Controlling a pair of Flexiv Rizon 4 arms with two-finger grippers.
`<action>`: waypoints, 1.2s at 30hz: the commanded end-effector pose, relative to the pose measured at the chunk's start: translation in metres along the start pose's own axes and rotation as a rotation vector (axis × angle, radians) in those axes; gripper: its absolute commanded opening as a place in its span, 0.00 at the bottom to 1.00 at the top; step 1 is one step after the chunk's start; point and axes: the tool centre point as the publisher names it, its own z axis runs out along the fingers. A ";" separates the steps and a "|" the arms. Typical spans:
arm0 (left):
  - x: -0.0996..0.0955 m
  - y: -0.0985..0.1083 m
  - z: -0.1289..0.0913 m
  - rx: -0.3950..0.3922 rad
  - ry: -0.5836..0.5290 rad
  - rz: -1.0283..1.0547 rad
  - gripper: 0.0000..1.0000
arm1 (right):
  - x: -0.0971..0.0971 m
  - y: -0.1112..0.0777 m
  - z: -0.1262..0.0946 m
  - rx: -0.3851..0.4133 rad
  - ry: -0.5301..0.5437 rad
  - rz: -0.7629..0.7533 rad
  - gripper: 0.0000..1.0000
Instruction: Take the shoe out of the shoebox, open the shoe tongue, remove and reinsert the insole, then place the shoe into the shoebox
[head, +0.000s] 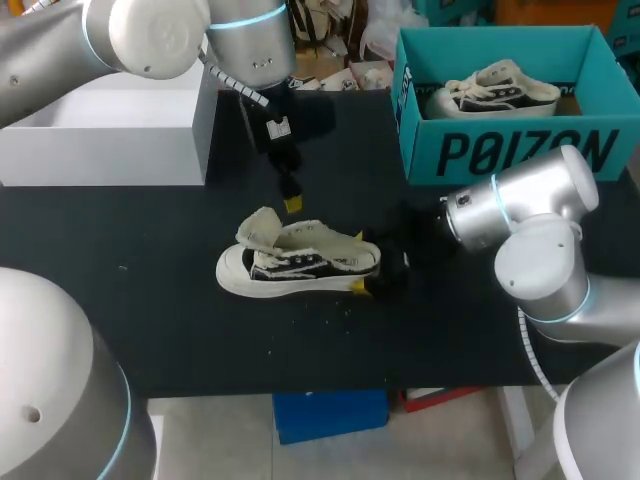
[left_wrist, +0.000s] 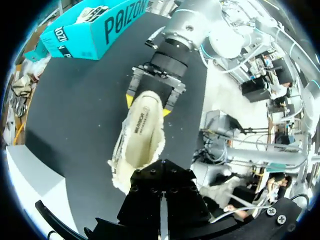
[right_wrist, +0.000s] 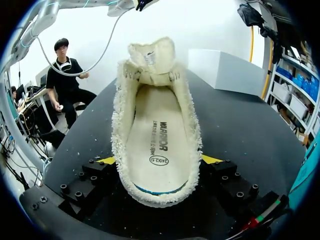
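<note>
A cream low-top shoe with a black side panel lies on the black table, toe to the left, its tongue folded forward. The insole lies inside the shoe. My right gripper is at the heel, and its yellow-tipped fingers press the heel from both sides. My left gripper hangs just above the shoe's opening, fingers together with nothing seen between them. In the left wrist view the left gripper is over the shoe, and the right gripper clamps the far end.
An open teal shoebox stands at the back right with a second shoe inside. At the back left is a white box. Small white crumbs lie on the table in front of the shoe.
</note>
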 end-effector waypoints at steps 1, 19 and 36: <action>-0.007 -0.009 -0.002 -0.179 0.111 0.390 0.00 | -0.001 -0.001 0.002 0.000 -0.001 0.002 0.00; -0.025 0.001 0.024 -0.090 -0.050 0.323 0.00 | -0.001 -0.001 0.002 0.000 -0.001 0.002 0.00; -0.032 -0.009 0.049 -0.082 -0.029 0.348 0.00 | -0.001 -0.001 0.002 0.000 -0.001 0.002 0.00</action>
